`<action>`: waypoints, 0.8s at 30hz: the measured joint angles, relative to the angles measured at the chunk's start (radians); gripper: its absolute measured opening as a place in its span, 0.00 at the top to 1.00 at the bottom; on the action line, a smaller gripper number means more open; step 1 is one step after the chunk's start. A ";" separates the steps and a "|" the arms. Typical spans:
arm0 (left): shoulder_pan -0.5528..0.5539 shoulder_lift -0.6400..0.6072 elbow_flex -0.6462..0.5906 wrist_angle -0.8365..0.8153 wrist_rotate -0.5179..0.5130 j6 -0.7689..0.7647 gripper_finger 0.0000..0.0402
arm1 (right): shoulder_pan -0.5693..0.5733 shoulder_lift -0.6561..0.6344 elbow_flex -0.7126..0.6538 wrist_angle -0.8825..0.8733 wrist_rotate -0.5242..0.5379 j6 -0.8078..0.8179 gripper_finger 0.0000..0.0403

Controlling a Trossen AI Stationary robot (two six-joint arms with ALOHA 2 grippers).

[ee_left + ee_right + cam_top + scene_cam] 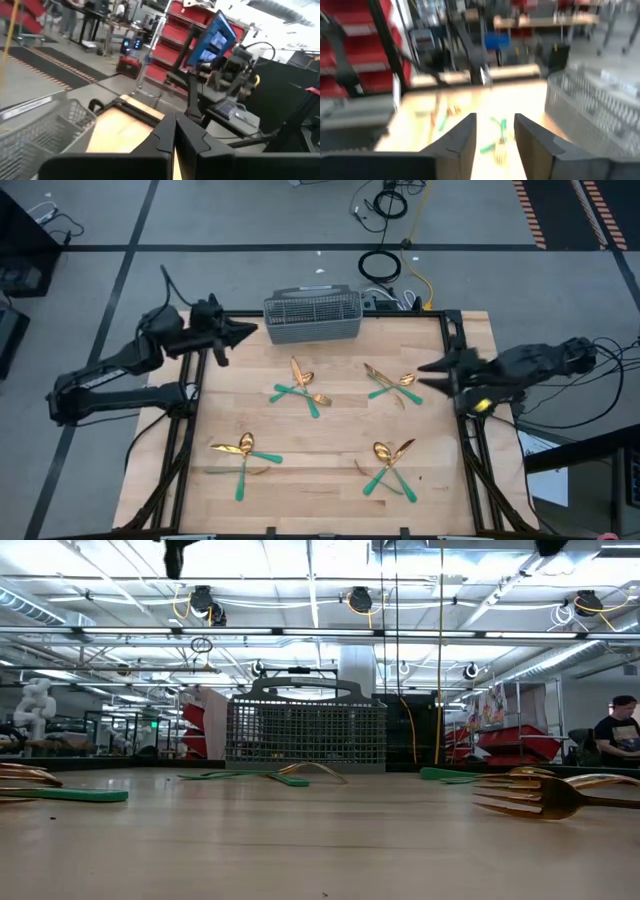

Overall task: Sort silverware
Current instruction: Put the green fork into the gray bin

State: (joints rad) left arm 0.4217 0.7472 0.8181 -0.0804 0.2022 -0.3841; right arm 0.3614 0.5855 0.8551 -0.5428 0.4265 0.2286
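**Silverware Sort: Right Arm Approaching the First Pick**

At the right edge of the high view, the right gripper is hovering over the table's border, fingers parted with a clear gap and holding nothing. At the upper left, the left gripper is waiting beside the caddy basket, fingers pressed together and empty.

The silverware is lying in four crossed clusters on the wooden table: one at upper centre, one at upper right, one at lower left and one at lower right. None appears to be in the basket yet.

The upper-right cluster is sitting nearest the right gripper and is probably the first target. Because the pieces are overlapping, the operator is advised to select the topmost piece, align the fingers across its slim teal handle and descend squarely, so that neighbouring pieces are not being dragged.

The table is a pale butcher-block surface in a dark frame. Beyond it, the low view is showing an open workshop with ceiling lights, red racks and a seated person at the far right.
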 joint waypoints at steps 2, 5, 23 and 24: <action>0.000 0.017 0.003 -0.048 0.001 -0.003 0.97 | 0.000 0.075 0.000 -0.036 0.016 0.038 0.62; 0.000 0.024 0.002 -0.223 -0.023 -0.003 0.97 | -0.010 0.201 0.000 -0.057 0.018 0.120 0.57; 0.000 0.023 0.001 -0.689 -0.173 0.030 0.97 | -0.317 0.756 -0.001 -0.287 -0.149 0.458 0.47; 0.000 0.023 0.001 -0.693 -0.174 0.037 0.97 | -0.336 0.763 -0.001 -0.286 -0.170 0.433 0.47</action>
State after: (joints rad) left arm 0.4221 0.7704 0.8192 -0.7732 0.0285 -0.3469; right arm 0.0254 1.3483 0.8540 -0.8289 0.2569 0.6617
